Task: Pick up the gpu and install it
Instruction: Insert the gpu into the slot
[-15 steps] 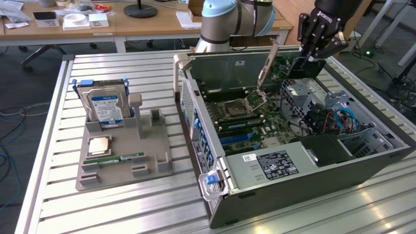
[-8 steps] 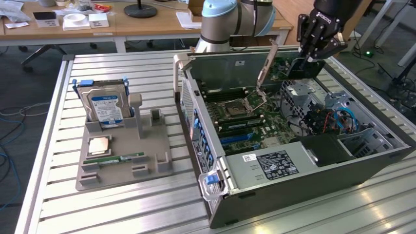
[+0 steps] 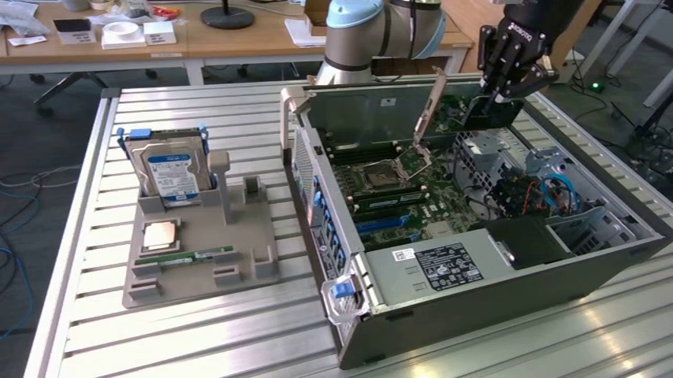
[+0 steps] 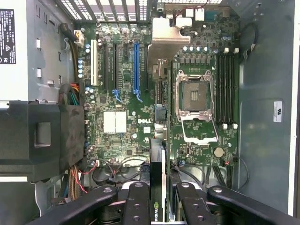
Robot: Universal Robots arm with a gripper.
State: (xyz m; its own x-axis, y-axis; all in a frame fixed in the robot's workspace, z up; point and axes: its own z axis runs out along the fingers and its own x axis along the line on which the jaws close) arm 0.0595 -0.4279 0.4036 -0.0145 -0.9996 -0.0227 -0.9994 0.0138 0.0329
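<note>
Hanging over the far end of the open computer case (image 3: 494,307), the gripper (image 3: 503,90) has its jaws partly closed and clamped on the gpu (image 3: 486,114). That is the exterior view.
- Card is in the air, on edge, above the motherboard (image 3: 405,185); not seated in any slot.
- Its silvery bracket (image 3: 429,106) slants down toward the board.
- On the exterior view's left, a grey tray (image 3: 236,228) carries a hard drive (image 3: 173,175) standing upright, a processor (image 3: 158,234) lying flat and a memory stick (image 3: 189,256).
- Writing: blue-white label on the drive and a white label on the power supply (image 3: 447,264); I cannot read either.

Wrist view:
- Fingers (image 4: 136,199) sit on either side of the gpu (image 4: 157,164), seen edge-on and running up to the bracket (image 4: 164,35).
- The card's line falls between the blue slot (image 4: 136,70) and the open processor socket (image 4: 194,101), beside the slot and not over it.
- Writing: "DELL" in white on the board; an NVIDIA mark on the card's edge between the fingers.

Risks, as I judge them:
- Card edge is off the slot line, so a straight descent could land contacts on bare board or components.
- Bracket may catch the case's rear wall if the card comes down tilted.
- Socket lies uncovered close by; a slip or swing could strike it.
- Grip is on a thin edge, so insertion force might twist the card in the jaws.
</note>
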